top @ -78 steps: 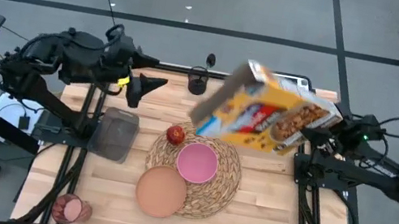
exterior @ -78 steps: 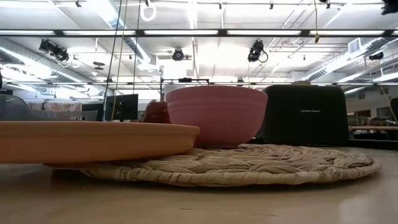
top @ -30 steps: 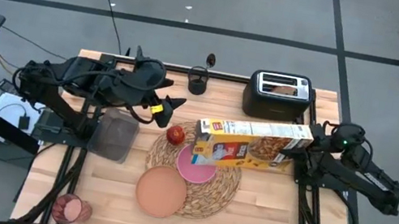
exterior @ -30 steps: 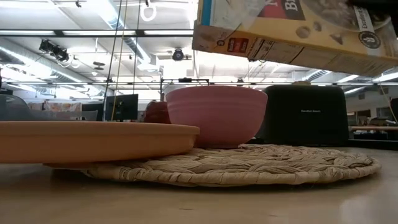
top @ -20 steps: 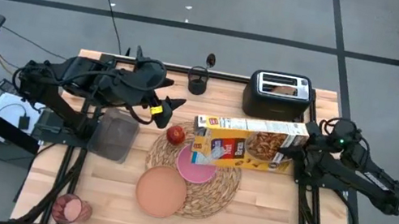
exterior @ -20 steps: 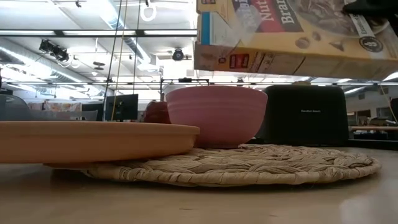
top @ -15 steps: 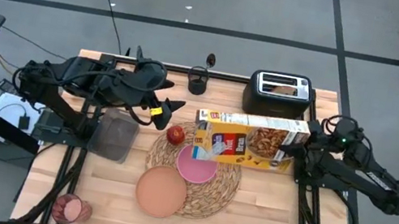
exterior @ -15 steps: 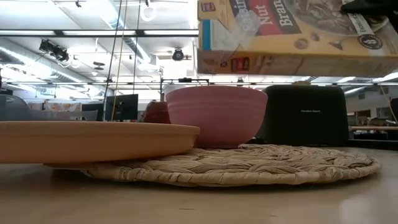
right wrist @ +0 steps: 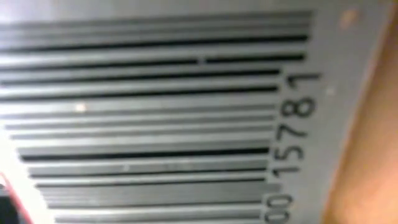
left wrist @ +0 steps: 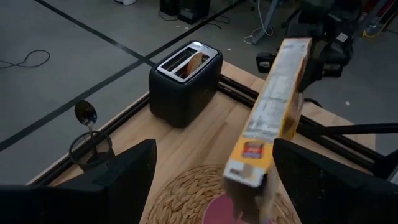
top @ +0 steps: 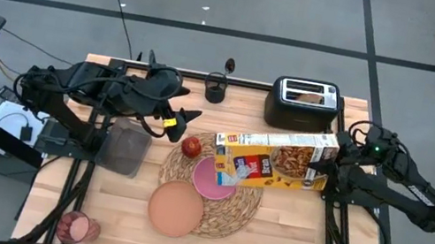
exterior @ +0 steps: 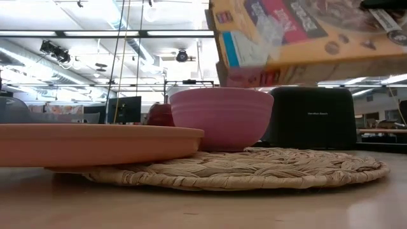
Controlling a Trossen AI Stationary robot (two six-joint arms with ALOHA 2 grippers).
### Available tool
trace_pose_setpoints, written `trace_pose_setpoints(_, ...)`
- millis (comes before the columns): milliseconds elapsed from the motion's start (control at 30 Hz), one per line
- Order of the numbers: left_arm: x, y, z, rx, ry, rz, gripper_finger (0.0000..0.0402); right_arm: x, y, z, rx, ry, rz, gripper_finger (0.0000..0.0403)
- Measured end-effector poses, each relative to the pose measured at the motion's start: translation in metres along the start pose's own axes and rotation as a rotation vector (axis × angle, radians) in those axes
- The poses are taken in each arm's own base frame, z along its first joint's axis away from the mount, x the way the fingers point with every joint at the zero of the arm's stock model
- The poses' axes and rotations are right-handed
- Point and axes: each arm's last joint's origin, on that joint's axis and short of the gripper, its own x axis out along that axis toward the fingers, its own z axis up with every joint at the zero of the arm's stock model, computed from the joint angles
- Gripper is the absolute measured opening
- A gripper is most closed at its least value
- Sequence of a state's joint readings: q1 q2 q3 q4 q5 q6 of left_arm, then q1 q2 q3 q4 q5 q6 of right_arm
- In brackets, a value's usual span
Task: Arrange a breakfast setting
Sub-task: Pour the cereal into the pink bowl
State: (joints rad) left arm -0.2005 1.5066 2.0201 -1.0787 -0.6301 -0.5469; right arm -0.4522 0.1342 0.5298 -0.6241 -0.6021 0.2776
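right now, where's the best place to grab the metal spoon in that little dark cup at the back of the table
Take the metal spoon by its exposed upper part, coming straight down from above. It stands nearly upright in the small dark cup, bowl end up in the left wrist view, so the cup wall blocks any side approach lower down. The idle left gripper sits nearest; the right gripper holds the yellow-and-blue cereal box.

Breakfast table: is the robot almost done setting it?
Partly. The pink bowl and apple sit on the placemat, the plate at its edge. The right gripper tips the cereal box over the bowl. The cup, spoon and toast wait elsewhere.
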Motion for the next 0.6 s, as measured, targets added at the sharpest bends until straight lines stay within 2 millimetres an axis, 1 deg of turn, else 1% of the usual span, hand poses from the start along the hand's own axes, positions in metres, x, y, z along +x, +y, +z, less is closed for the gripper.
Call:
trace_pose_setpoints(133,0.0,0.0,0.0,0.01,0.0,0.001,0.0327,0.003,-0.001,0.001,0.012,0.038,0.033,0.0207)
trace_pose_setpoints(333,0.0,0.001,-0.002,0.021,0.014,0.009,0.0327,0.011,-0.005,0.004,0.024,0.071,0.035,0.0207)
trace_pose_setpoints(600,0.0,0.004,-0.005,0.035,0.048,0.03,0.0327,0.019,-0.003,0.022,-0.02,0.13,0.01,0.0207)
